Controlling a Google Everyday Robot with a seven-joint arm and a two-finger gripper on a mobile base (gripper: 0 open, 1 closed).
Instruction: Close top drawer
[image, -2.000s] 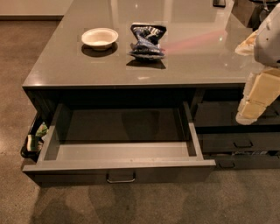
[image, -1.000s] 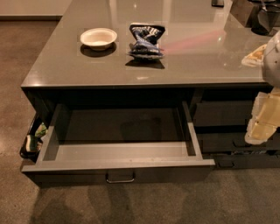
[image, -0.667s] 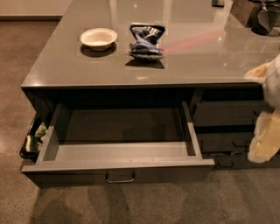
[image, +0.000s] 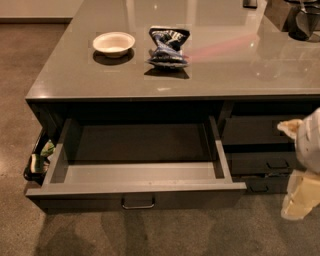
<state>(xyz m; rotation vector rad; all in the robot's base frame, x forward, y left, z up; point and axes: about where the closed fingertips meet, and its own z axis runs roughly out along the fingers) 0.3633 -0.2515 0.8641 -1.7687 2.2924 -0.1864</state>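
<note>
Under the grey countertop (image: 210, 75) the top drawer (image: 135, 192) stands pulled far out toward the camera. Its lighter inner walls and bare floor are fully exposed and nothing is visible inside. The dark front panel sits well forward of the cabinet face, with the small metal bar handle (image: 138, 203) at centre, low on the front.

The gripper (image: 300, 197) is at the far right edge of the view, pale and partly cut off. It hangs in front of the narrower right-hand drawers (image: 260, 165), beside the open drawer's right front corner but apart from it. No contact with the drawer front or handle shows. Whether the pincer is wide or narrow cannot be told from this view.

Progress: judged at zero, since the drawer is as open as it looks able to go and no push has begun. Left to do, as I read it: bring the gripper across to the front panel, press on it, and slide the drawer back until it is flush with the cabinet.

On top, away from the work, sit a white bowl (image: 113, 43) and a crumpled blue chip bag (image: 168, 46). At the cabinet's left side a small dark bin (image: 39, 160) holds some packets.
</note>
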